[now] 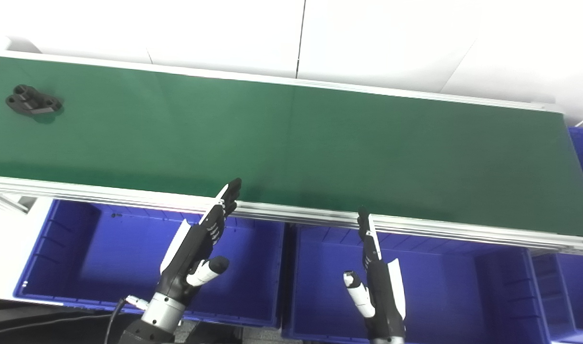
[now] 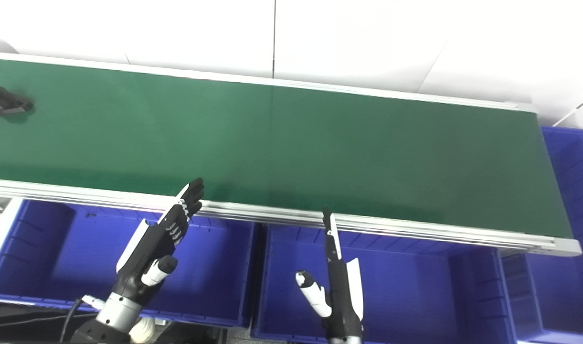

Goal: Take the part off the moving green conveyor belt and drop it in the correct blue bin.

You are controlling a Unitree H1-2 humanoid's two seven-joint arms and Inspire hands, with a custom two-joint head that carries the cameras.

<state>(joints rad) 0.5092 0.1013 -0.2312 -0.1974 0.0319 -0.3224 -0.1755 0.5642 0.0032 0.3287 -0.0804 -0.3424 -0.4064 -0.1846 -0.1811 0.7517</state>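
Nearest you, your left hand (image 1: 196,253) and right hand (image 1: 375,277) both hover with fingers (image 1: 227,196) stretched straight and spread from the thumbs, holding nothing. Under the left hand sits one blue bin (image 1: 57,248); under the right hand sits a second blue bin (image 1: 453,282), and a third bin (image 2: 570,157) shows off to the right of the right fingers, at the belt's end. Just beyond both sets of fingertips runs the conveyor's silver rail (image 1: 296,215), then the green conveyor belt (image 1: 320,153). The black part (image 1: 32,102) lies on the belt far left of your left fingers, well apart from them and toward the belt's far side.
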